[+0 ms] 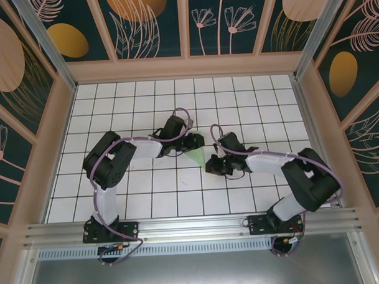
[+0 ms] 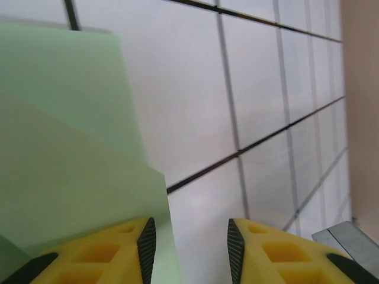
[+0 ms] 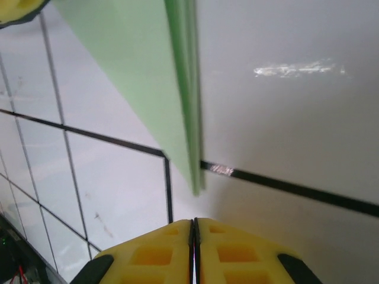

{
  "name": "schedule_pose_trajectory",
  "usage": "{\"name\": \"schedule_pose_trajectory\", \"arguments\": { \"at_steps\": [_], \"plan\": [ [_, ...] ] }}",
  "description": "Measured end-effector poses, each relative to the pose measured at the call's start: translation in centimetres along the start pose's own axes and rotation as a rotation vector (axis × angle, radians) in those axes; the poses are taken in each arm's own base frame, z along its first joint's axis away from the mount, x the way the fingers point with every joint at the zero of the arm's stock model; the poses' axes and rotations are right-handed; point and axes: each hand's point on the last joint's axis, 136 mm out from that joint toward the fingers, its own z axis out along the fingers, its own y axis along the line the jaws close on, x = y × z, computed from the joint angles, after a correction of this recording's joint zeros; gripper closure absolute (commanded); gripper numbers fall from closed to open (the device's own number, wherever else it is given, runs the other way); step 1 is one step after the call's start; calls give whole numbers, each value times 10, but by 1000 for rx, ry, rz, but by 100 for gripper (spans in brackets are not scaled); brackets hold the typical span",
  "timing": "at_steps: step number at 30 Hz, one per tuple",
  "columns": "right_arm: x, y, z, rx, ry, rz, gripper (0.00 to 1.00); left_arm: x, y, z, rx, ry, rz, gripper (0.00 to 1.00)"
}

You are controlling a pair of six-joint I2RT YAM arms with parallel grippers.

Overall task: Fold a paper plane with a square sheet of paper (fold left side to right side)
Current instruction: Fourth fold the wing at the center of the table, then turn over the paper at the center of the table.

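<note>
The square sheet of paper (image 1: 197,158), folded into a narrow pointed pale green shape, lies on the white grid table (image 1: 144,100) at the centre of the top view, between the two grippers.

In the left wrist view the left gripper (image 2: 192,245) stands open, with a clear gap between its yellow fingers (image 2: 98,257). The finger at the lower left of the frame is over the paper's edge; whether it presses on the sheet I cannot tell. The other finger is above bare tile. The paper (image 2: 59,148) fills the left of that frame in overlapping layers, with a straight fold edge running down towards the fingers. Beyond it are white tiles with dark grid lines, and a beige wall (image 2: 362,89) at the right edge.

In the right wrist view the right gripper (image 3: 194,245) is slightly open and holds nothing, its yellow fingers (image 3: 154,257) nearly together at the bottom of the frame. The paper's sharp tip points down towards it and ends just short of the fingertips, apart from them. From there the paper (image 3: 136,71) widens towards the upper left, its layered fold edge showing along the right side.

In the top view the left gripper (image 1: 197,143) sits at the paper's wide upper end, the right gripper (image 1: 210,167) just beside its lower point.
</note>
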Motion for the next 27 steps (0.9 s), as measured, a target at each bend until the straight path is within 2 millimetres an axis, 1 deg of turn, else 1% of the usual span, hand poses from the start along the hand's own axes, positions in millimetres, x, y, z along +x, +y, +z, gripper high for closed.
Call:
{"name": "schedule_pose_trajectory", "arguments": {
  "at_steps": [4,7,9,11,13,15,18,19,21,25,27],
  "plan": [
    [-22,18,-30,-50,-116,-72,84,-15,-35,-21,79,-34,21,54],
    [-37,25,-47,-73,-193,-102,81,-31,-62,-42,118,-86,55,51],
    [-44,29,-55,-83,-234,-116,79,-39,-72,-57,127,-122,68,50],
    [-46,33,-61,-93,-263,-135,74,-47,-74,-69,124,-162,72,48],
    [-47,34,-67,-98,-293,-152,68,-48,-66,-76,100,-186,63,46],
    [-44,33,-72,-103,-313,-156,61,-47,-54,-76,68,-188,46,44],
    [-40,30,-79,-114,-348,-158,47,-41,-36,-66,21,-170,21,43],
    [-39,30,-81,-119,-360,-157,44,-40,-28,-62,4,-164,12,42],
    [-37,30,-86,-131,-383,-154,41,-36,-15,-53,-26,-150,-4,42],
    [-32,30,-93,-155,-409,-147,39,-25,16,-34,-94,-108,-42,42],
    [-30,29,-95,-162,-415,-144,39,-21,27,-28,-121,-95,-55,42]
  ]
}}
